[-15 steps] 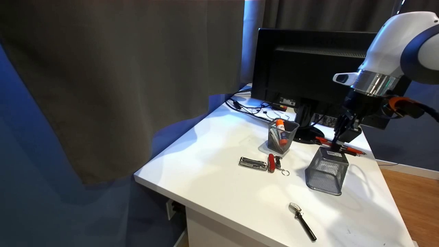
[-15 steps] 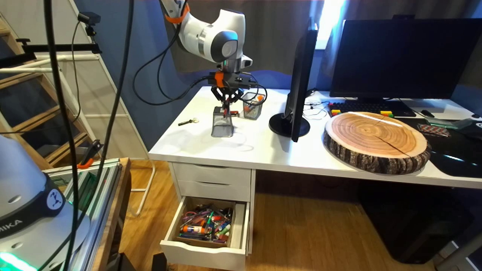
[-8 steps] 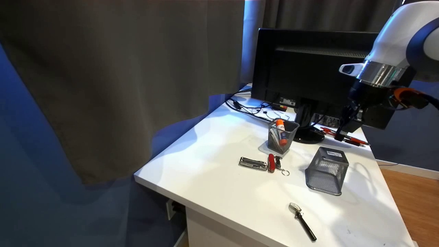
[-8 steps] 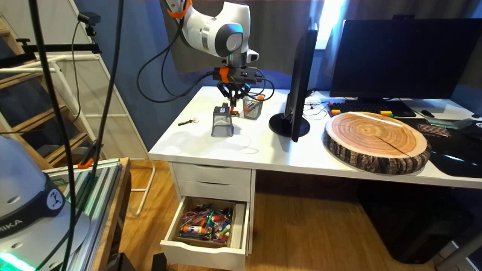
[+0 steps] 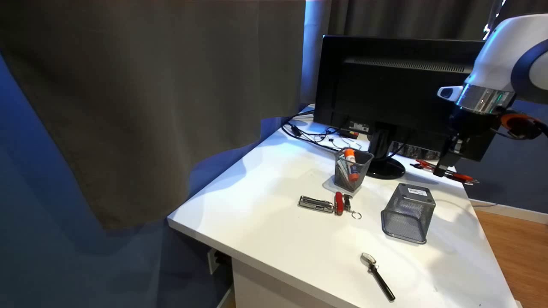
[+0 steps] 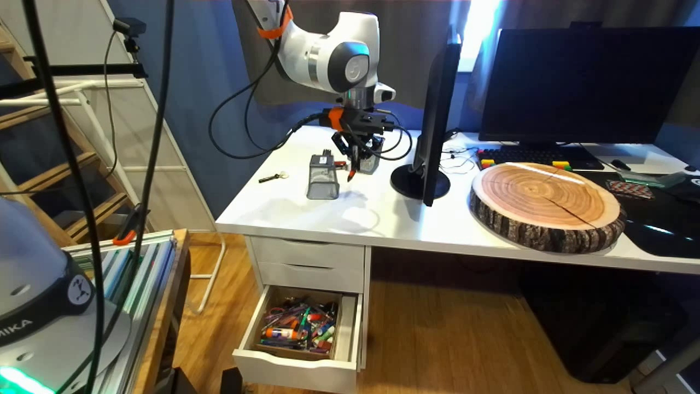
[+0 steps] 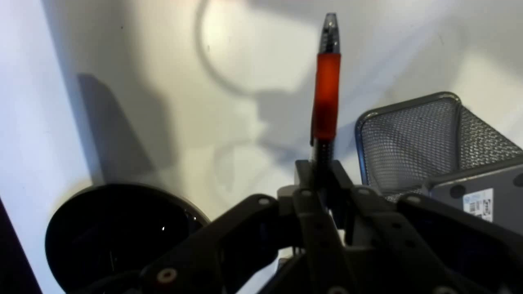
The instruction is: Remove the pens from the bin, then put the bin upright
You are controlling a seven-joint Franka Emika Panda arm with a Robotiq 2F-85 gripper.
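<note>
Nearby stand the monitor base and upturned bin; the pincer grips a red pen.

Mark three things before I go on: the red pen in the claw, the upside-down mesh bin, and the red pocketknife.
Red pen [image 7: 327,94]: wrist view, on the red part of its barrel.
Upside-down mesh bin [image 5: 409,215]: an exterior view, on its mesh side wall.
Red pocketknife [image 5: 338,203]: an exterior view, on its red handle.
</note>
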